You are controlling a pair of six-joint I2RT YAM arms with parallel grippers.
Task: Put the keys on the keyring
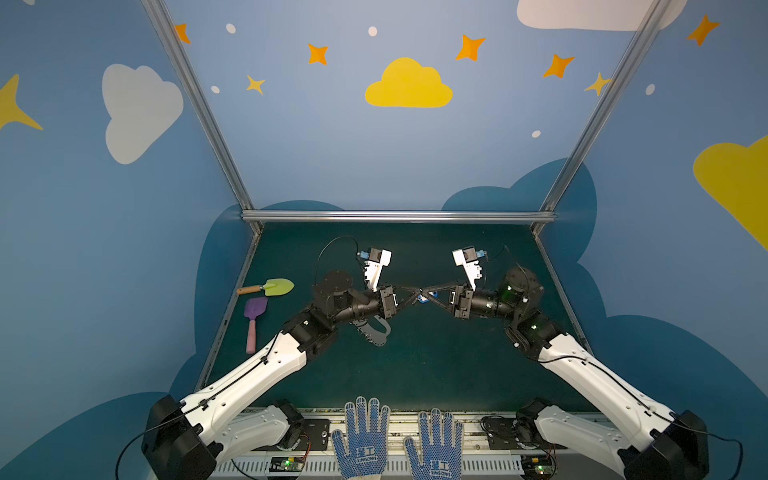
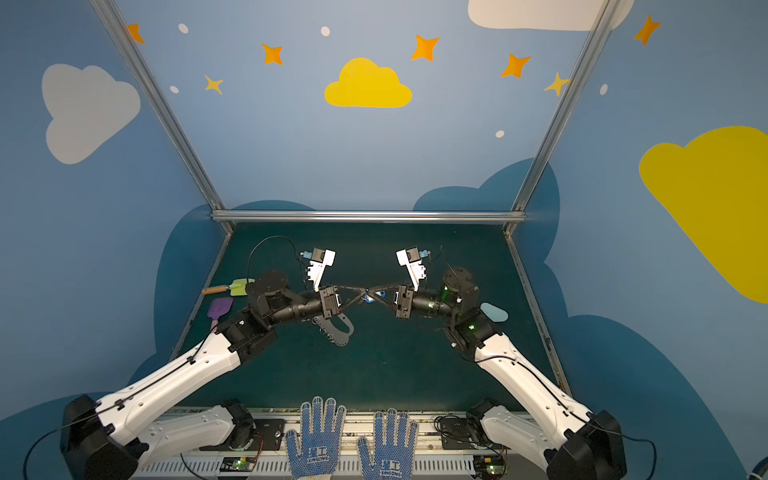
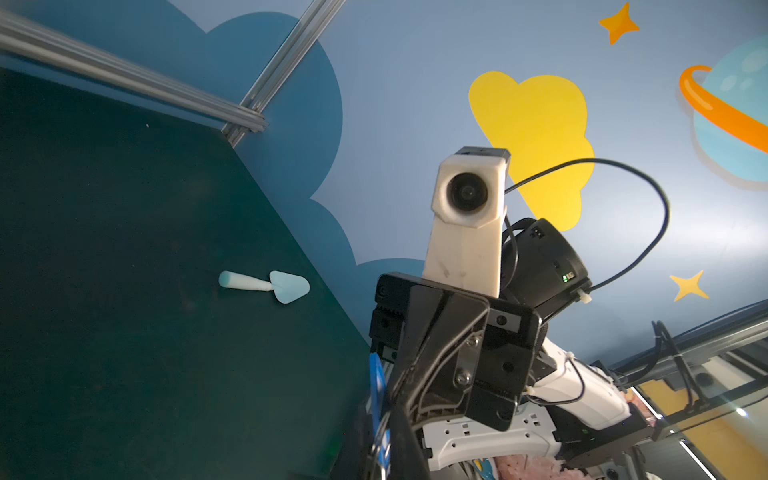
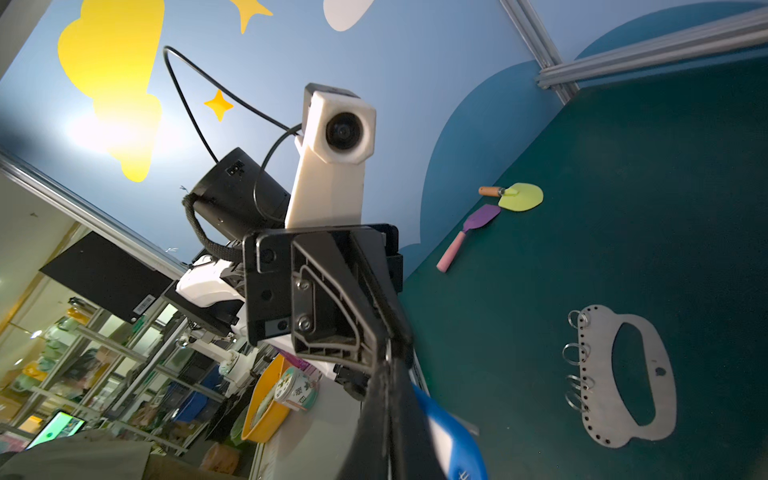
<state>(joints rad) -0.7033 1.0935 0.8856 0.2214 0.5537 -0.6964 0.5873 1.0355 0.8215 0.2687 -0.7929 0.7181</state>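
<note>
Both arms meet above the middle of the green table, fingertips crossing. The keys (image 1: 424, 299) show as a blue-and-white tag at that crossing, lifted off the table. My right gripper (image 1: 422, 293) is shut, and in the right wrist view the tag (image 4: 453, 436) sticks out beside its closed fingers (image 4: 376, 415). My left gripper (image 1: 418, 291) has its jaws a little apart, with the tag (image 3: 376, 382) and a wire ring in the narrow gap. The keyring (image 1: 380, 334), a grey D-shaped plate (image 4: 602, 324) with wire rings, lies flat, partly hidden under the left wrist in both top views.
A green spade (image 1: 276, 286) and a purple spade (image 1: 253, 318) lie near the left wall. A pale blue spade (image 2: 493, 311) lies behind the right arm by the right wall. Two dotted gloves (image 1: 365, 436) rest at the front edge. Walls with metal rails enclose three sides.
</note>
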